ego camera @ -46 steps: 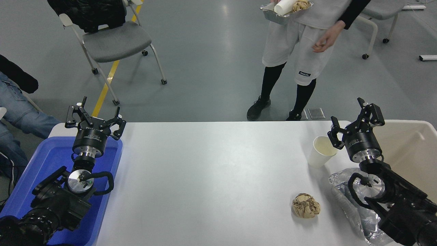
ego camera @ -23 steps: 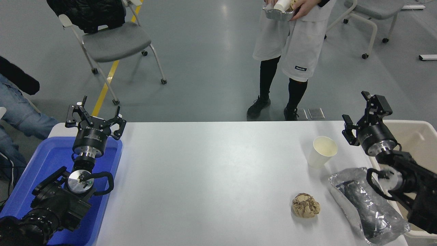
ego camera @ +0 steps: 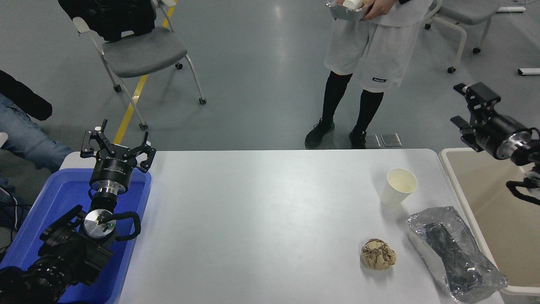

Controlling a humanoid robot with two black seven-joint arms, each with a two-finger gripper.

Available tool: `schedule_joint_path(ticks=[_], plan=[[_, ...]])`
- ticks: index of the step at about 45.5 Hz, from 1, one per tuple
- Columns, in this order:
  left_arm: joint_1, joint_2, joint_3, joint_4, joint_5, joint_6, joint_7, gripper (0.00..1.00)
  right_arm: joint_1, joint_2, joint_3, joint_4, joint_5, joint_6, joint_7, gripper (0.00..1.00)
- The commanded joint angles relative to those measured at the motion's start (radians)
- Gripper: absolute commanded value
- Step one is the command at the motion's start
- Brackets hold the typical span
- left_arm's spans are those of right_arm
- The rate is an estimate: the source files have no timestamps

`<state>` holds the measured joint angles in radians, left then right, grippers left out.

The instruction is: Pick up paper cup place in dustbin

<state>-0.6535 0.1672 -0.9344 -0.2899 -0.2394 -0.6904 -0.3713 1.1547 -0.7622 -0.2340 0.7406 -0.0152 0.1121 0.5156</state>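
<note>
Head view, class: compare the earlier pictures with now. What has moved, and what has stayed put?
The right claw has drawn back from beside the paper cup, rising to the right above the dustbin, empty. The standing person shifted slightly. The cup, brown paper ball, foil tray and parked left claw stayed.

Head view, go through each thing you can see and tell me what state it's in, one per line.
paper cup: upright on the table, open, not held.
dustbin: open-topped at the table's right end, nothing visible inside.
brown paper ball: crumpled, lying loose.
foil tray: crinkled, lying flat by the dustbin.
right hand: open, raised above the dustbin's far corner, holding nothing.
left hand: open, parked over the blue tray.
</note>
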Motion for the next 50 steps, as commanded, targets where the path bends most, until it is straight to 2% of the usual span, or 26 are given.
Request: schedule_joint_path(ticks=[1, 13, 22, 30, 37, 45, 50], plan=[[0.000, 0.000, 0.000, 0.000, 0.000, -0.001, 0.000, 0.99, 0.132, -0.035, -0.079, 0.002, 0.000, 0.004, 0.000, 1.00], [0.000, 0.000, 0.000, 0.000, 0.000, 0.000, 0.000, 0.99, 0.220, -0.005, -0.335, 0.014, 0.009, -0.003, -0.006, 1.00], [0.000, 0.000, 0.000, 0.000, 0.000, 0.000, 0.000, 0.99, 0.413, 0.017, -0.641, 0.152, -0.037, 0.043, -0.008, 1.00], [0.000, 0.000, -0.001, 0.000, 0.000, 0.000, 0.000, 0.99, 0.597, 0.109, -0.984, 0.218, -0.057, 0.221, -0.006, 1.00], [0.000, 0.000, 0.000, 0.000, 0.000, 0.002, 0.000, 0.99, 0.723, 0.172, -1.107, 0.235, -0.077, 0.424, -0.008, 1.00], [0.000, 0.000, 0.000, 0.000, 0.000, 0.002, 0.000, 0.99, 0.832, 0.247, -1.145, 0.237, -0.215, 0.665, -0.008, 1.00], [0.000, 0.000, 0.000, 0.000, 0.000, 0.002, 0.000, 0.99, 0.882, 0.342, -1.203, 0.238, -0.337, 0.673, -0.008, 1.00]])
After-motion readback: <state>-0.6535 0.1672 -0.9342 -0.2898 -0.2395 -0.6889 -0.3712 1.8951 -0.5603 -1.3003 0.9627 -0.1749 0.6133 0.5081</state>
